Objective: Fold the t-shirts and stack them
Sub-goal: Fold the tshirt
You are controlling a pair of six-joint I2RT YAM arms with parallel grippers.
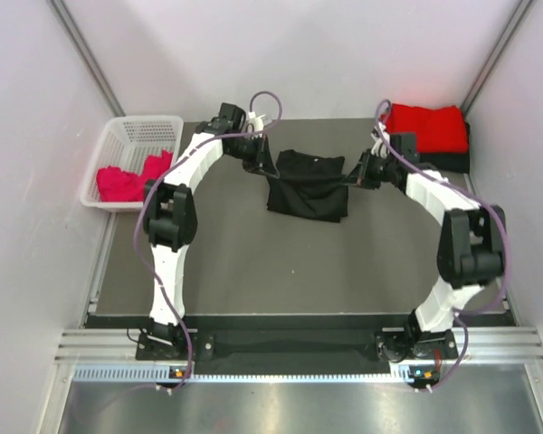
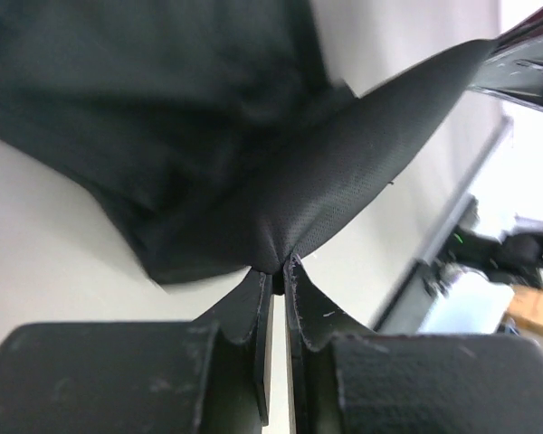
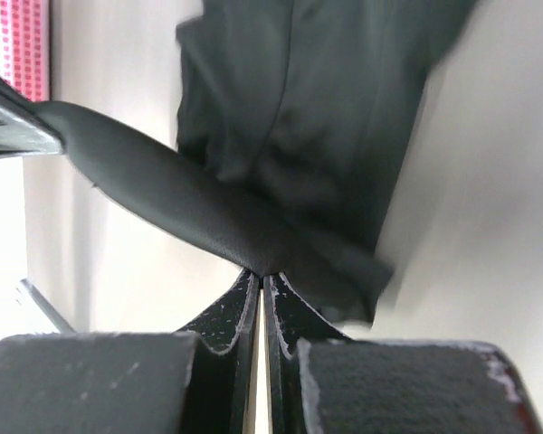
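Gripping black shirt [image 1: 306, 188] with left hand [image 2: 279, 269] and right hand [image 3: 262, 273], each clenched on an edge, stretched above desk [image 1: 253, 262] middle. Seemingly done: red stack [image 1: 425, 127], far right corner. Left: finishing this fold, then pink shirts [image 1: 127, 181] in basket [image 1: 145, 125].

From above, the black t-shirt [image 1: 306, 194] swallows the jaws of the left gripper [image 1: 271, 172] and the right gripper [image 1: 351, 177], dark on dark; in both wrist views its hanging body is blurred and cut off by the upper edge; the pink-red t-shirt [image 1: 119, 183] lies partly behind the wall of the basket [image 1: 136, 127]; the dark layer [image 1: 454, 160] under the red t-shirt [image 1: 425, 127] shows too little to name.
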